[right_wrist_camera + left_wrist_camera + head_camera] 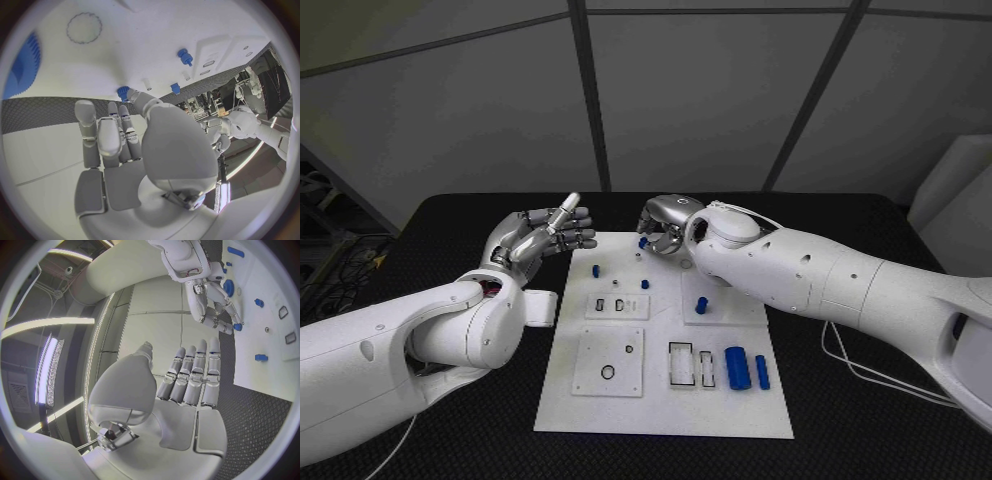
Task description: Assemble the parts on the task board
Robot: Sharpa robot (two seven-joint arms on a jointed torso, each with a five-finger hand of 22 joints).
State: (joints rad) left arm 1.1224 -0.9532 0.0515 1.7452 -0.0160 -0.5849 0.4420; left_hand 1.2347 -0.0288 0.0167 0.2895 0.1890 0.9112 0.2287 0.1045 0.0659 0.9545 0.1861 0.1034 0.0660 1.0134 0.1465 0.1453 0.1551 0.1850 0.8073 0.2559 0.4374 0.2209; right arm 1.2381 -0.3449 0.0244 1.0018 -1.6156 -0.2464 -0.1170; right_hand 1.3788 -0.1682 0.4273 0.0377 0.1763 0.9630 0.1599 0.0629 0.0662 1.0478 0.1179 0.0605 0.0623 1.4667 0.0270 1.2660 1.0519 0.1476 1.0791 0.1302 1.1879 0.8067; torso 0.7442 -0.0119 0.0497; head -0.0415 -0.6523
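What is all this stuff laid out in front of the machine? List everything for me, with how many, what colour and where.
Black table: one, black, under everything.
White flat task board: one, white, middle of the table.
White raised plates with cut-outs: several, white, on the board's left and middle.
Large blue cylinders: two, blue, lying side by side at the board's near right.
Small blue pegs: several, blue, scattered over the board's far half.
White cable: one, white, on the table to the board's right.
Left hand: silver, fingers apart, raised beside the board's far left edge, holding nothing.
Right hand: silver, over the board's far edge, a fingertip at a small blue part.
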